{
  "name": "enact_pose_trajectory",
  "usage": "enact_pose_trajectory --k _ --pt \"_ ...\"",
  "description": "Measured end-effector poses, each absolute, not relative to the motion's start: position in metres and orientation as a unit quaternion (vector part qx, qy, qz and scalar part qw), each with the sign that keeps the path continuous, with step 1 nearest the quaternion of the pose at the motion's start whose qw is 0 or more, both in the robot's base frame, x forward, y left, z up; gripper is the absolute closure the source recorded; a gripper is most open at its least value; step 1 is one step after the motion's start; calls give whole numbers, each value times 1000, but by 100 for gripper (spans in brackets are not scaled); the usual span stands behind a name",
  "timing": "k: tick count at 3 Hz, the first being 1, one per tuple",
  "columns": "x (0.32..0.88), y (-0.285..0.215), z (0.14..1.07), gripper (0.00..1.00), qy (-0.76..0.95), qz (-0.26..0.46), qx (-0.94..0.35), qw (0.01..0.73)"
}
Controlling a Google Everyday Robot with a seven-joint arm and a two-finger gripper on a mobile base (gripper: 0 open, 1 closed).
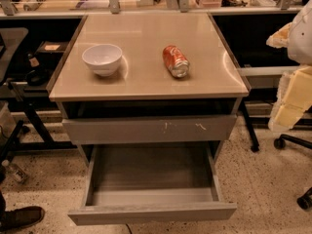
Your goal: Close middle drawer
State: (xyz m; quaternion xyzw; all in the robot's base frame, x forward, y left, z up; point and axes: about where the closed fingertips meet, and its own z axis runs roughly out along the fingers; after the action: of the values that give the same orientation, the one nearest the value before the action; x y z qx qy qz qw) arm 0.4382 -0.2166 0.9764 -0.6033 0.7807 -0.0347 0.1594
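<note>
The middle drawer [151, 212] is pulled far out of the grey cabinet toward the camera. It is wide and shallow, with a plain front and an empty grey inside [151, 172]. My gripper [292, 99] shows as cream-coloured parts under a white arm section [302, 30] at the right edge of the view. It hangs beside the cabinet, to the right of the top and above the open drawer's level, apart from the drawer.
A white bowl [102, 58] and an orange can [175, 61] on its side lie on the cabinet top [146, 84]. The drawer front with white scratches [148, 129] sits above the open drawer. Chair casters [304, 199] stand at right, a shoe [19, 217] at lower left.
</note>
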Motion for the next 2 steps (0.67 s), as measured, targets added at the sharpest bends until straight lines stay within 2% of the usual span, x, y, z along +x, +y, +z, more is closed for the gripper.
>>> enact_pose_trajectory --k 1,2 --pt "438 -217 976 0 781 -35 -603 159" --pt "438 -217 976 18 781 -35 -603 159"
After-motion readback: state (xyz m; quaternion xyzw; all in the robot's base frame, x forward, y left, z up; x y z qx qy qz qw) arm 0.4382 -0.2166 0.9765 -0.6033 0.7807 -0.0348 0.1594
